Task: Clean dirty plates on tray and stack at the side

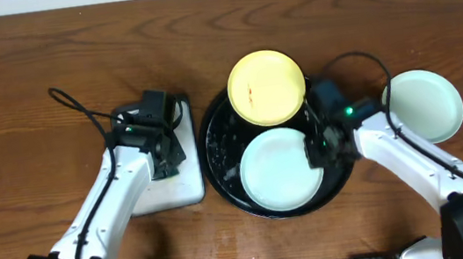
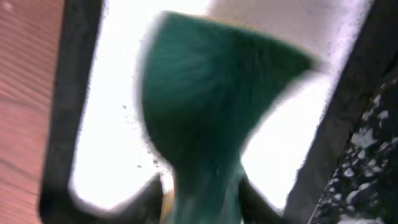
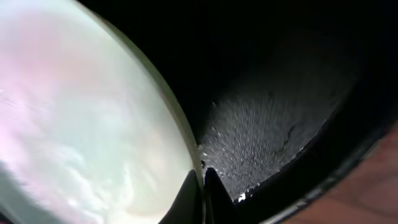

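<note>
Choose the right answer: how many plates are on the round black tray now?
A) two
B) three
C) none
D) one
A: the yellow plate and one green plate are on the tray, while the other green plate lies off it on the table, on the right arm's side.

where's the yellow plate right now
In the overhead view the yellow plate lies mid-table between the two arms, at the far edge of the black tray, overlapping its rim, just behind the mint plate.
</note>
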Motion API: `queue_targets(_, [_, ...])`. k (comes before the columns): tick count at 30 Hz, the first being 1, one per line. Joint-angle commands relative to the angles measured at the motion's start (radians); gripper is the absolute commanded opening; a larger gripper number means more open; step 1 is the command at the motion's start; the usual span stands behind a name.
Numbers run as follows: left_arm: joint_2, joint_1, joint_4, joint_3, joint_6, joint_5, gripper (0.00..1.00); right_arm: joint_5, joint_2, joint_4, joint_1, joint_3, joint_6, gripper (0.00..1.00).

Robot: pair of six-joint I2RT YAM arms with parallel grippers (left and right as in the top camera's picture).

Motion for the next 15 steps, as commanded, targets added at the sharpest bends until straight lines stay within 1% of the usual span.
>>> queue_targets(1, [-0.024, 0.024, -0.007, 0.020, 0.016, 0.071, 0.78, 0.031, -0.026, -0.026, 0.014, 0.100, -0.058, 0.01])
queue_targets(4, [-0.071, 0.031, -0.048, 0.066, 0.038, 0.095, 0.80, 0.031, -0.026, -0.027, 0.025, 0.151, -0.058, 0.01])
queue_targets(8, [-0.184, 0.032, -0.126, 0.129, 0.046, 0.101, 0.80, 0.029, -0.026, -0.011, 0.040, 0.204, -0.058, 0.01])
queue_targets(12, [-0.328, 0.032, -0.152, 0.140, 0.045, 0.105, 0.80, 0.020, -0.026, 0.053, 0.093, 0.240, -0.023, 0.01])
queue_targets(15, [-0.438, 0.031, -0.168, 0.140, 0.045, 0.109, 0.80, 0.033, -0.024, 0.145, 0.163, 0.241, -0.021, 0.01])
